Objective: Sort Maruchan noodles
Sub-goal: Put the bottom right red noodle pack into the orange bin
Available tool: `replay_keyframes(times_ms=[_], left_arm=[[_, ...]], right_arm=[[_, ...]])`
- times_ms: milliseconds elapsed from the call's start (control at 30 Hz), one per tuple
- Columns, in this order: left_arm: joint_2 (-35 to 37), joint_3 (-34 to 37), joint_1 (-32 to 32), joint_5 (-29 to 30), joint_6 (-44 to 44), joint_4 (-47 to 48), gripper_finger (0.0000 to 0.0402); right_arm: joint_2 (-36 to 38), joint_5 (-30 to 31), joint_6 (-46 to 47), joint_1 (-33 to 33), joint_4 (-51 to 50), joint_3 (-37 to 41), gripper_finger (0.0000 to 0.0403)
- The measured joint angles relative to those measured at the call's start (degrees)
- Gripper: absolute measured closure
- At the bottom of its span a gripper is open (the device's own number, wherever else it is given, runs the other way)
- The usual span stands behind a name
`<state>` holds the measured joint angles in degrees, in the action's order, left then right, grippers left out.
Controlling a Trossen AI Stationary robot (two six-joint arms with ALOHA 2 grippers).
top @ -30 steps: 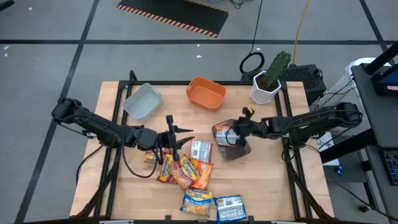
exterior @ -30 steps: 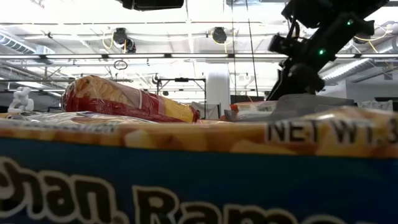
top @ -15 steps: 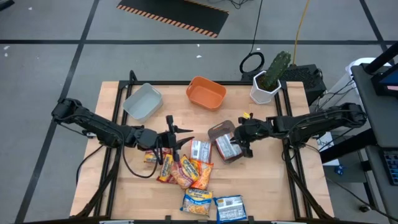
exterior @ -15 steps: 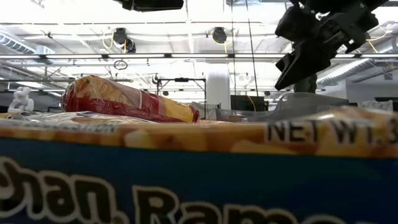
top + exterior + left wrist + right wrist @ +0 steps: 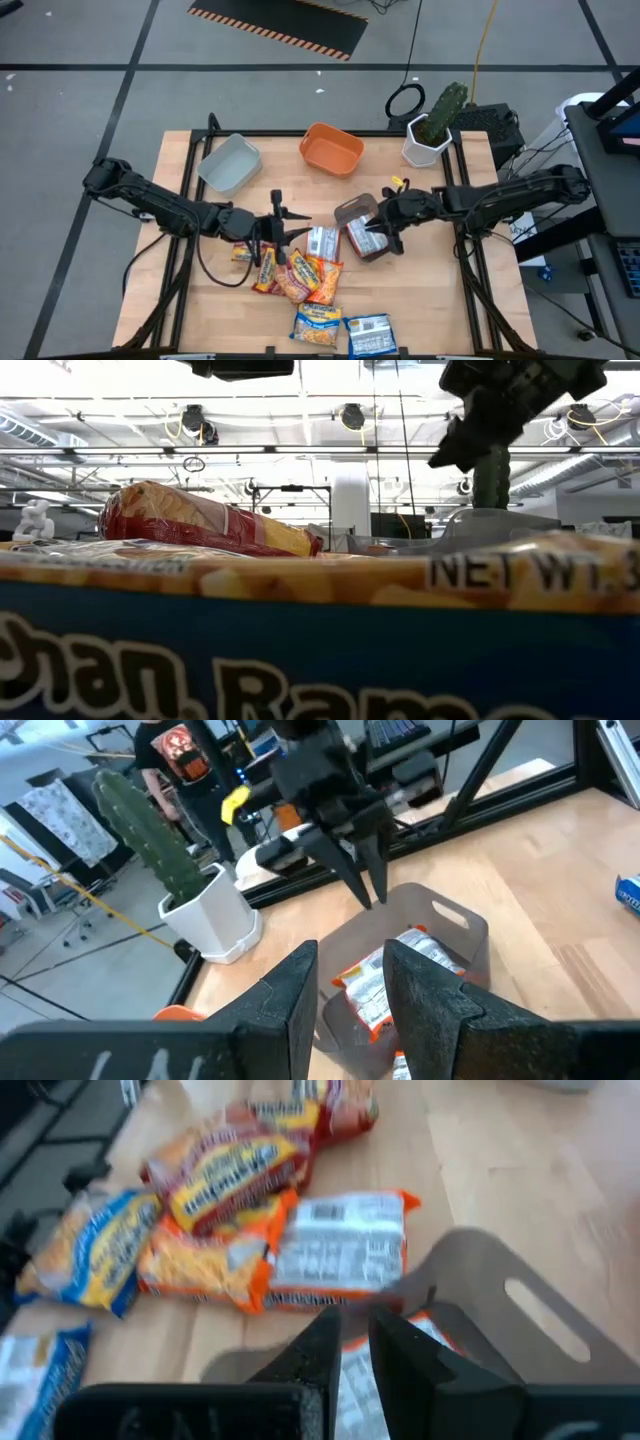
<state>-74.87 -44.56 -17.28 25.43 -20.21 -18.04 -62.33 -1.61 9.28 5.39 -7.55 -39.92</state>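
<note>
On the wooden table (image 5: 420,290) you see the right gripper (image 5: 378,222), fingers nearly together and empty, just above a packet (image 5: 362,235) in the grey tray (image 5: 350,209), while the left gripper (image 5: 290,233) waits half-open beside the pile of noodle packets (image 5: 298,275).

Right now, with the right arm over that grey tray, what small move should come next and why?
Probably swing the right gripper toward the loose packets. It hangs empty above the grey tray, which already holds an orange packet, and the pile lies unsorted beside it.
</note>
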Motion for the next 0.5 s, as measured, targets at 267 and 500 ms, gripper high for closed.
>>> replay_keyframes(times_ms=[267, 500], left_arm=[[0.0, 0.0, 0.0, -0.1, 5.3, 3.2, 0.0279], [0.0, 0.0, -1.0, -2.7, 11.5, 6.9, 0.0278]], right_arm=[[0.0, 6.7, 2.1, 0.8, 0.9, -2.7, 0.0355], [-1.7, 7.5, -1.2, 1.9, 12.0, -2.6, 0.0355]])
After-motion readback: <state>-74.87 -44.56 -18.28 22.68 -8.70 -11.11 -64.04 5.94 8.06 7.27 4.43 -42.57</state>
